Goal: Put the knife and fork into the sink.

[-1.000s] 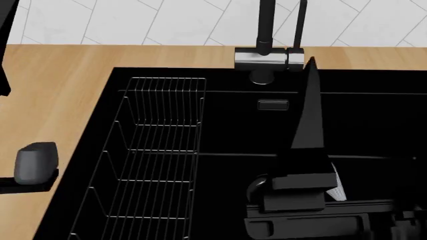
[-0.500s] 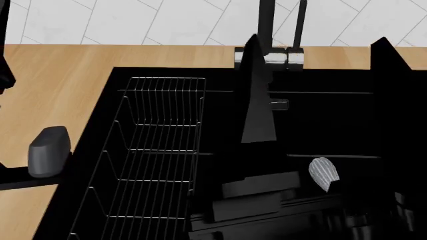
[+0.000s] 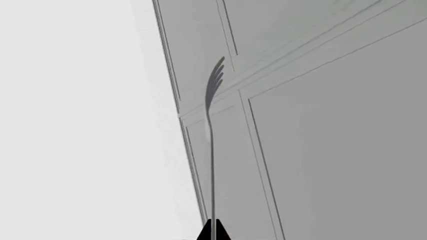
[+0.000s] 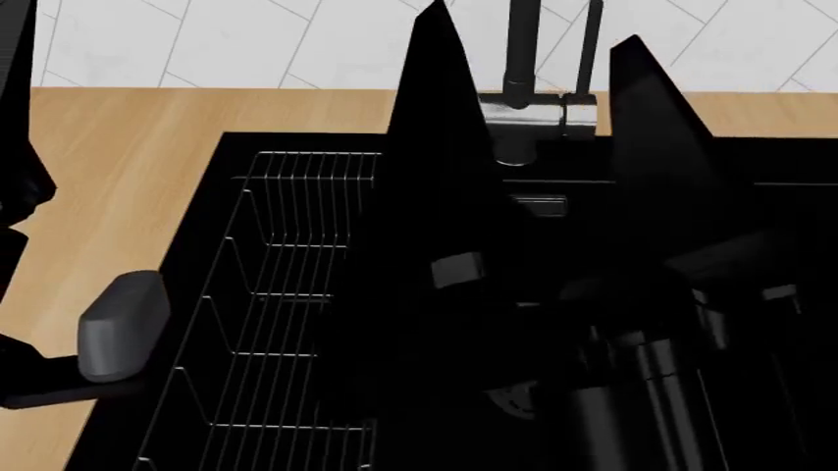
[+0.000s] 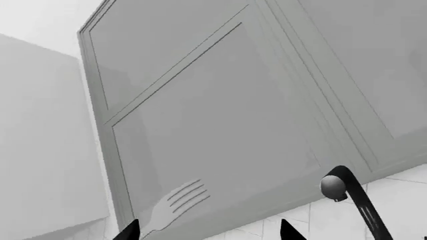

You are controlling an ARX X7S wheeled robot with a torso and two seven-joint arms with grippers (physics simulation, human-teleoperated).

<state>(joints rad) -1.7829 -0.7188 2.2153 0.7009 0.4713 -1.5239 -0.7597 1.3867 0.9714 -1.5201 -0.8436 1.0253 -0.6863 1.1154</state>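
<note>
Two utensils, and I judge neither is in the basin yet. My left gripper (image 3: 213,233) is clamped narrow on the slim silver metal fork (image 3: 212,125), whose tines rise straight above it. The right gripper (image 5: 208,231) stands wide with nothing between its tips. The all-black pointed shapes upright over the large matte-black rectangular sink (image 4: 190,285) are my own gripper fingers. Next, I'd tip the fork below the rim, then release.
</note>
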